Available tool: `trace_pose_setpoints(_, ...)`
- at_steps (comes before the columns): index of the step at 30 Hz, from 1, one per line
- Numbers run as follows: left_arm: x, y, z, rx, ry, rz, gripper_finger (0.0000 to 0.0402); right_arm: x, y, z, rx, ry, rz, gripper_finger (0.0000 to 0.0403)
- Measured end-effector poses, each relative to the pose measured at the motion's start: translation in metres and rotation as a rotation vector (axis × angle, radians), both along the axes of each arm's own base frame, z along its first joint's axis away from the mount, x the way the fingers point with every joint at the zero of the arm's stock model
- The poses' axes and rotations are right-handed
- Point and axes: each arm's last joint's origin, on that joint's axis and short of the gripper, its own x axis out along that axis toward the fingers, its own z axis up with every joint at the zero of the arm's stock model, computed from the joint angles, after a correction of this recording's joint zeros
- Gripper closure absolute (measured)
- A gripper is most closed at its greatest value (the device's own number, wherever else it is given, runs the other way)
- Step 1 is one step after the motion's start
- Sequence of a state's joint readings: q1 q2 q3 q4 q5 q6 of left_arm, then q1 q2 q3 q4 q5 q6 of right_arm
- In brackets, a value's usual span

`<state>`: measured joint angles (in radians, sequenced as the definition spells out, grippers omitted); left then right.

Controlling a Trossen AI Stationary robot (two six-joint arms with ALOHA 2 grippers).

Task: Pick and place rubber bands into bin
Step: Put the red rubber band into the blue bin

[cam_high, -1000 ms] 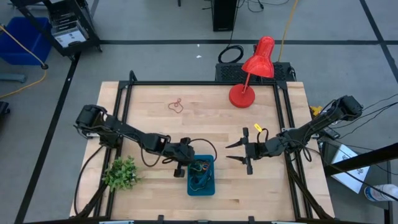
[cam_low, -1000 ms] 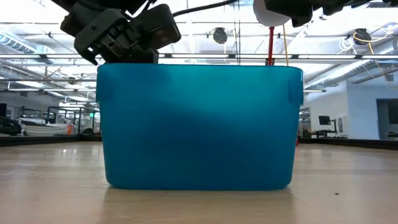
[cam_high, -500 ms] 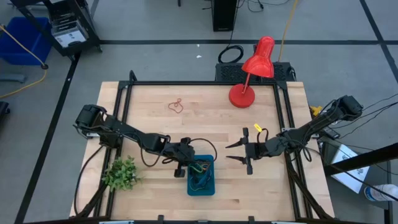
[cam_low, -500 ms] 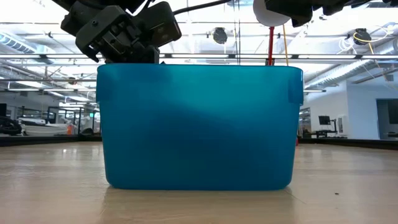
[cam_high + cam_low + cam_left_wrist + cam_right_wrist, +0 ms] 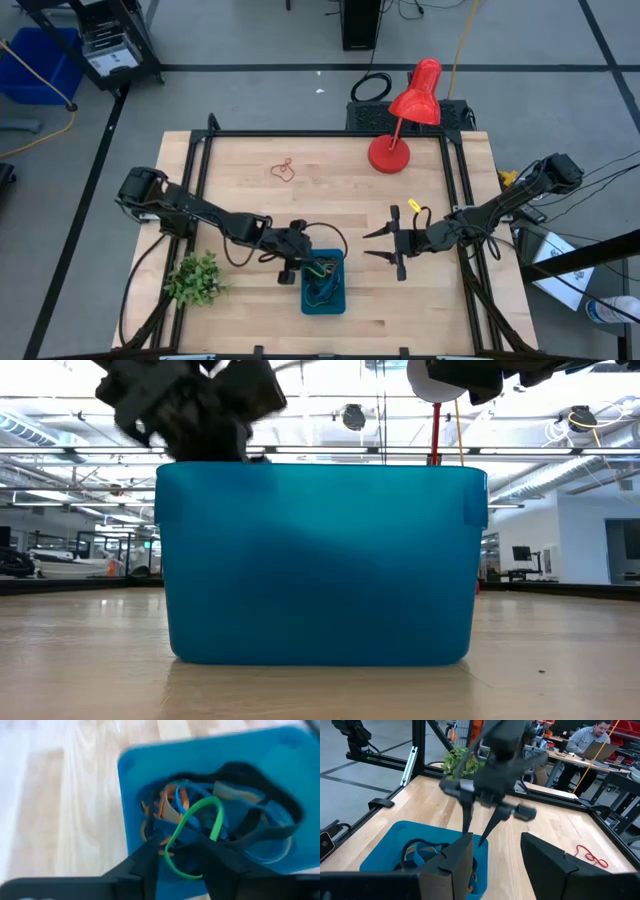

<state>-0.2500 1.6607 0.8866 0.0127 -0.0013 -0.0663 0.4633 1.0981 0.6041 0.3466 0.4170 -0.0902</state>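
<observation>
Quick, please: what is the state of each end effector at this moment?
Left end effector: open, fingers apart over the bin, a green rubber band between them, not pinched.
Right end effector: open, empty, beside the bin.

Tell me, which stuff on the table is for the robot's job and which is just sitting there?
For the job:
- bin
- bands in the bin
- red band, loose on the table
- left gripper, at the bin

Just sitting there:
- lamp
- plant
</observation>
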Motion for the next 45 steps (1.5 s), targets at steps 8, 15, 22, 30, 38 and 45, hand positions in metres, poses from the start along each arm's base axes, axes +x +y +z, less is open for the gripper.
trace_pose_setpoints(8,-0.024,0.011,0.061,0.004,-0.154,-0.016,0.0214,0.000,0.000,0.000,0.000,0.001,0.000,0.0242)
trace_pose_setpoints(15,-0.060,0.029,0.114,0.116,-0.323,0.179,0.0211,0.000,0.000,0.000,-0.001,0.002,0.000,0.0241)
trace_pose_setpoints(22,-0.093,0.073,0.128,0.117,-0.256,0.546,0.0211,0.000,0.000,0.000,-0.001,0.001,0.000,0.0242)
trace_pose_setpoints(30,-0.104,0.142,0.125,0.044,0.025,0.876,0.0211,0.000,0.000,0.000,-0.001,0.000,0.000,0.0243)
trace_pose_setpoints(38,-0.090,0.207,0.100,-0.038,0.197,0.978,0.0211,0.000,0.000,0.000,-0.001,0.000,0.000,0.0245)
trace_pose_setpoints(45,-0.069,0.244,0.058,-0.048,0.355,1.039,0.0211,0.000,0.000,0.000,-0.001,0.000,0.000,0.0242)
